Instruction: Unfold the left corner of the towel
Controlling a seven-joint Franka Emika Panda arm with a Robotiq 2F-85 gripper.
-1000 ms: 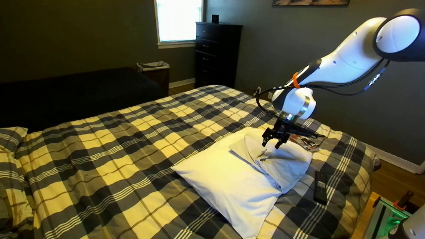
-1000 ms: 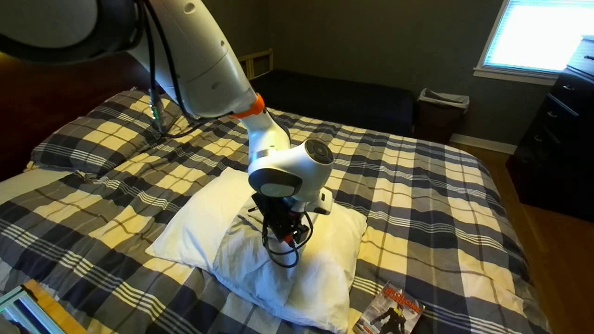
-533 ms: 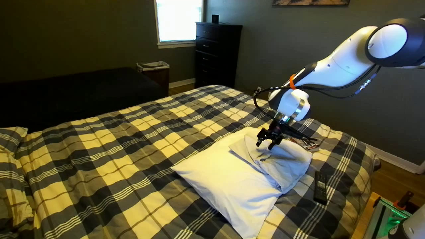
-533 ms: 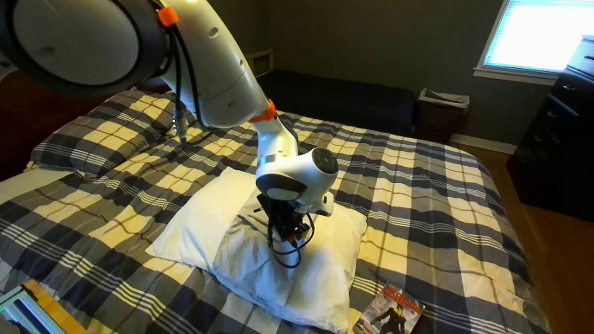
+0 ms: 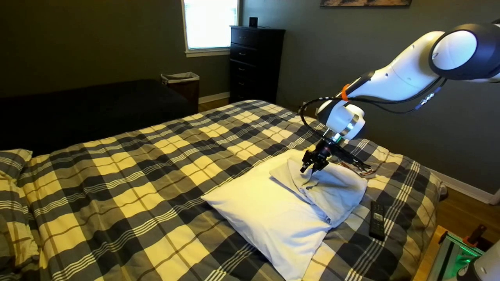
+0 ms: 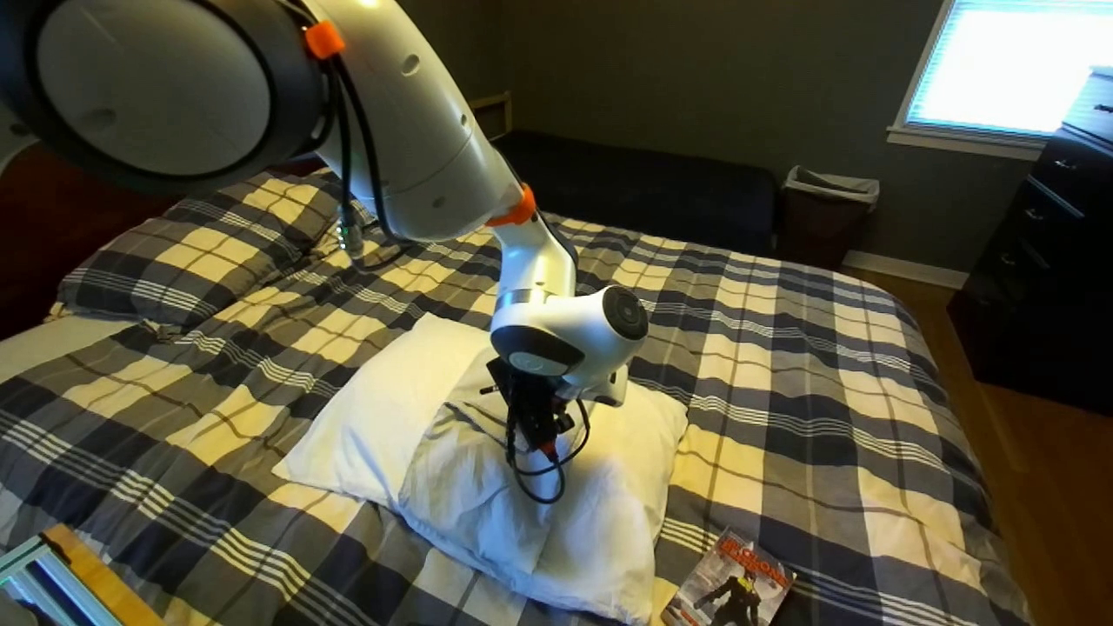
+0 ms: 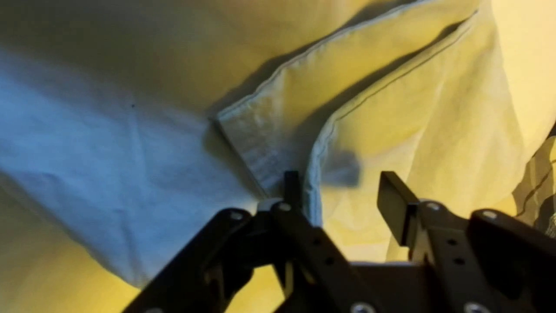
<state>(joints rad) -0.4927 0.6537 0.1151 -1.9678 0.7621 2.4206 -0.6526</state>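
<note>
Nearest, in the wrist view, the jaws stood part way apart, with a clear gap between their tips, and as far as could be seen they gripped nothing. A hem point(image 7: 321, 143) of the towel point(image 5: 269, 210) stood up in that gap, close by one tip; whether the two touched could not be told. Just past it a lower layer point(image 7: 304, 89) ended in a bent-over corner point(image 7: 230, 117). Both seemed part of the flap point(image 5: 336, 195), which lay folded back and rumpled on top of the towel. The towel itself lay slantwise on the bed point(image 5: 133, 187), the arm point(image 5: 402, 74) hanging over the flap. Judged from that, the approach was as good as done: the jaws were down at the cloth with the hem in reach. The unfolding looked not yet begun, since the flap was still doubled over. Left to do, it seemed, were closing on the hem, lifting it, drawing it outward, laying it flat and letting go. Which corner the task meant by left could not be settled; the one by the jaws was the likely choice. A remote point(image 5: 377, 220) and, in an exterior view, a magazine point(image 6: 735, 582) lay just beside the towel. Farthest off were a bin point(image 5: 183, 89), a dresser point(image 5: 256, 62) and a window point(image 5: 211, 23).
</note>
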